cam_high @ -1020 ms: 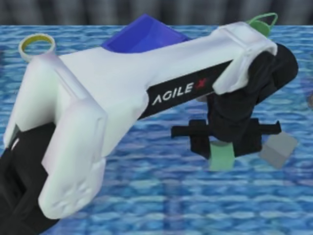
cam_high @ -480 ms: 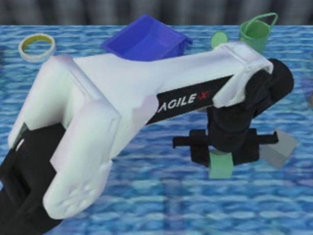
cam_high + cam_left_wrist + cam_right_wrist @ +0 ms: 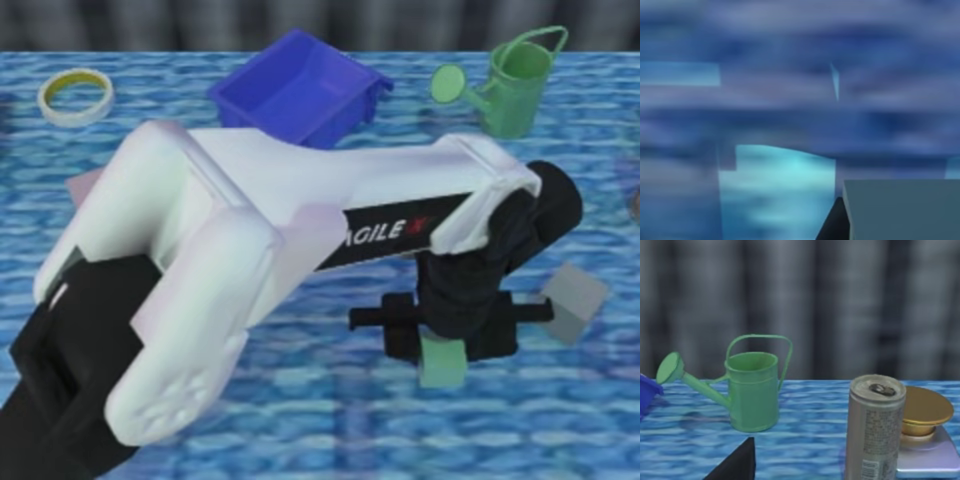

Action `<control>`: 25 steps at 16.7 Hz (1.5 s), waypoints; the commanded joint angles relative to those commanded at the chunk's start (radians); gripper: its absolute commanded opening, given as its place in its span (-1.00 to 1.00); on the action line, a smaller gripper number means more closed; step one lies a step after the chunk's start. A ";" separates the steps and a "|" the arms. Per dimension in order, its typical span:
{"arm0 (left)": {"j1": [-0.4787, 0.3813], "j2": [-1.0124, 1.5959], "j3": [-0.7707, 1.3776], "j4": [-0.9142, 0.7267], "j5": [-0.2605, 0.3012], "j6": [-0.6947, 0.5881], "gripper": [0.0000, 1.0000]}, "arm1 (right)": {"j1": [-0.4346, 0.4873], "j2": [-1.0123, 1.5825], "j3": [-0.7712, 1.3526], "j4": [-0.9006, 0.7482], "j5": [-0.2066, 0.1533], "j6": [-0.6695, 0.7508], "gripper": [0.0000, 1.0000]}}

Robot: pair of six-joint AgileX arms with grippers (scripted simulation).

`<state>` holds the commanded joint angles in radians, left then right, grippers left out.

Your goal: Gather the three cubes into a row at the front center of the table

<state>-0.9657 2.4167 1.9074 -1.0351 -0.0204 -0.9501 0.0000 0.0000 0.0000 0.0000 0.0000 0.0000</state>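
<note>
My left gripper point(image 3: 442, 348) hangs over the table point(image 3: 320, 420) right of centre, shut on the small mint-green cube point(image 3: 442, 368), which sticks out below its black jaws. In the left wrist view that cube point(image 3: 900, 210) fills the lower corner in shadow. The grey cube point(image 3: 576, 300) rests on the table just to the right of the gripper, apart from it. A pale pink corner point(image 3: 82, 186) peeks out behind my left arm at the far left; the rest is hidden. My right gripper point(image 3: 740, 467) shows only as a dark tip and is out of the top view.
A big blue bin point(image 3: 300, 85) stands at the back centre, a green watering can point(image 3: 515, 85) at the back right, a tape roll point(image 3: 75, 97) at the back left. The right wrist view shows a drinks can point(image 3: 875, 430) and a gold-topped object point(image 3: 925, 412).
My left arm has moved toward the table's front with the mint-green cube in its gripper, uncovering the watering can. The grey cube has stayed put.
</note>
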 joint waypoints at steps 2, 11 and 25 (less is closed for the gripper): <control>0.000 0.000 0.000 0.000 0.000 0.000 -0.70 | 0.000 0.000 0.000 0.000 0.000 0.000 1.00; 0.000 0.000 0.000 0.000 0.000 0.000 0.66 | 0.000 0.000 0.000 0.000 0.000 0.000 1.00; 0.003 -0.008 0.034 -0.041 0.000 -0.001 1.00 | 0.000 0.000 0.000 0.000 0.000 0.000 1.00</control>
<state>-0.9631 2.4083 1.9411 -1.0760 -0.0208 -0.9513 0.0000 0.0000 0.0000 0.0000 0.0000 0.0000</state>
